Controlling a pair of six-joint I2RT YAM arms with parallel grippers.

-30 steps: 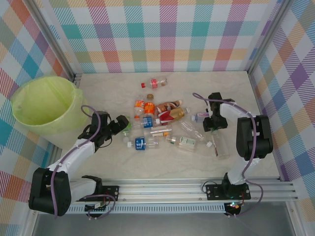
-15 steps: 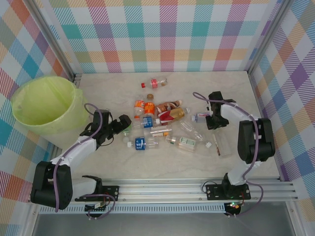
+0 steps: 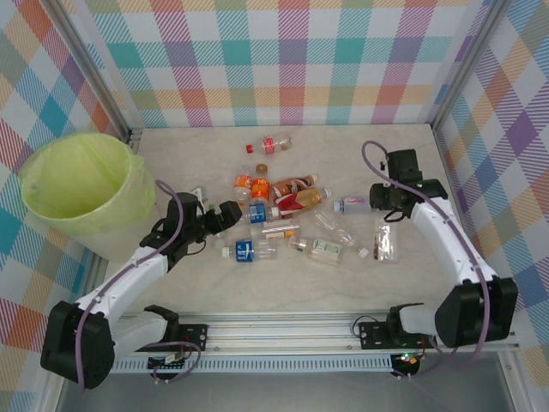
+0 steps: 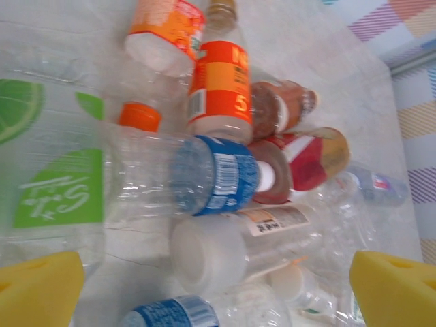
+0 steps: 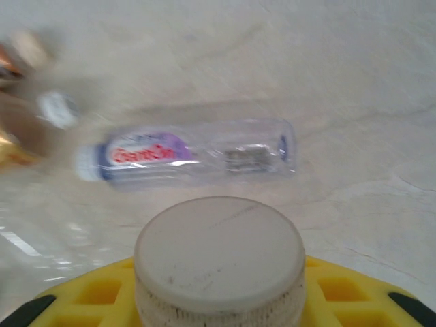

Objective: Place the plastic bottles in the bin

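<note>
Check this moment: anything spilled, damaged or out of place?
No spill or damage shows. The plastic bottles lie jumbled on their sides; one red-labelled bottle lies apart near the back wall.

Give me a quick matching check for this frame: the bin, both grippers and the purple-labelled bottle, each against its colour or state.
Things:
1. bin
2. left gripper
3. right gripper
4. purple-labelled bottle

States:
A. shut on the white-capped bottle
B. lying on its side
C. open
D. lined in lime green

Pairs: 1-D, 2-C, 3-A, 4-B.
</note>
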